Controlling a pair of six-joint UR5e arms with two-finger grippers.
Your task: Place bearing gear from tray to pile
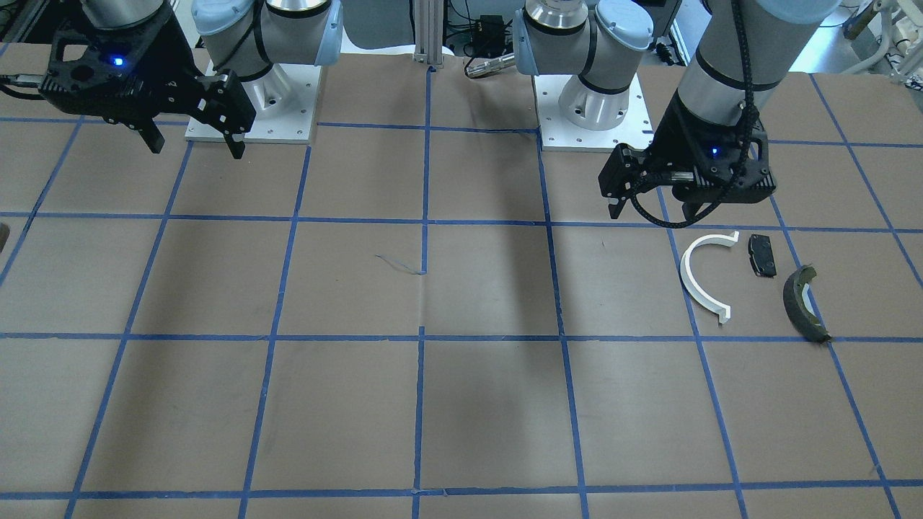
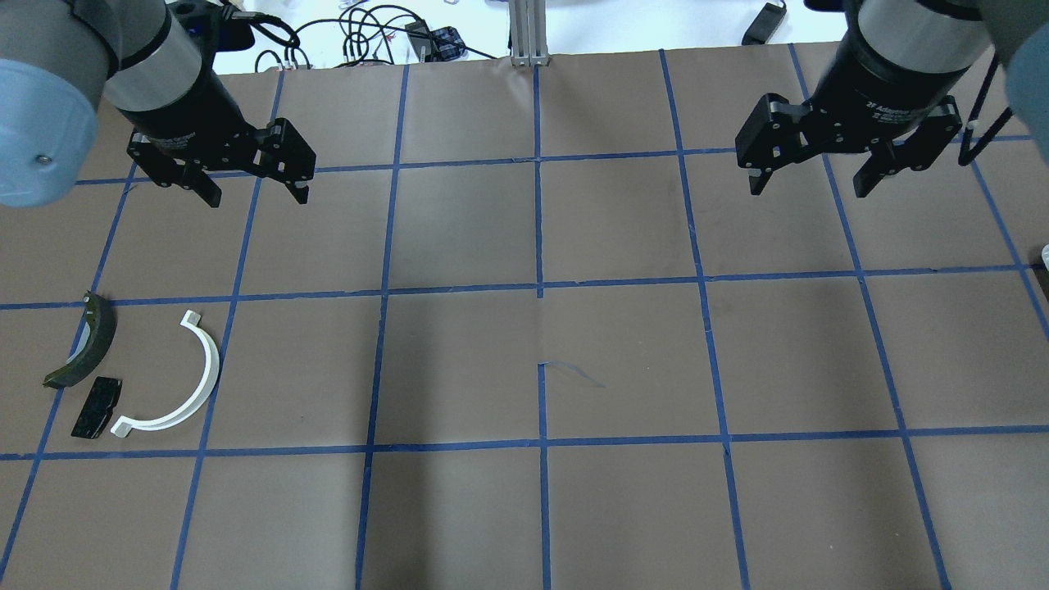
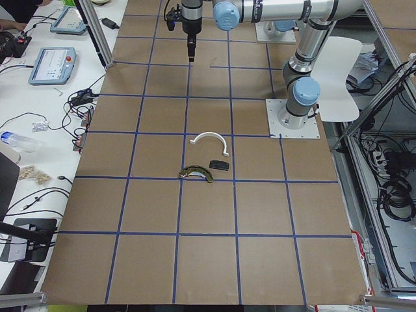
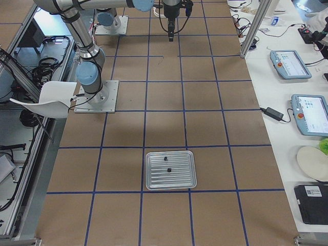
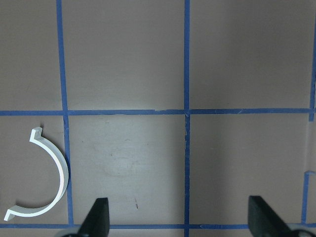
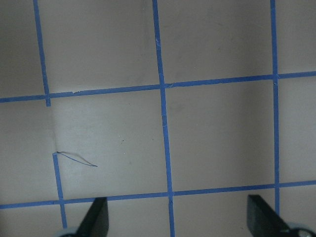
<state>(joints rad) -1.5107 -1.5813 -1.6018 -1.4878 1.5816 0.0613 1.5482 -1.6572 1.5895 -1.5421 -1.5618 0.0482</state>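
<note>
Metal tray [image 4: 179,180] sat lower centre on the tabletop [image 4: 215,128], carrying two small dark parts [image 4: 168,170]. Left gripper [image 2: 258,197], upper left overhead, and right gripper [image 2: 807,191], upper right, hung spread.

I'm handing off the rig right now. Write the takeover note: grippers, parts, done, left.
Left gripper: open, empty, above the table.
Right gripper: open, empty, above the table.
Pile, on the robot's left side: white half-ring, black pad, olive shoe.
Tray, seen only in the exterior right view, holds two small dark parts; too small to tell which is the bearing gear.
Done: no gear at the pile yet.
Left: move it from tray to pile.
</note>
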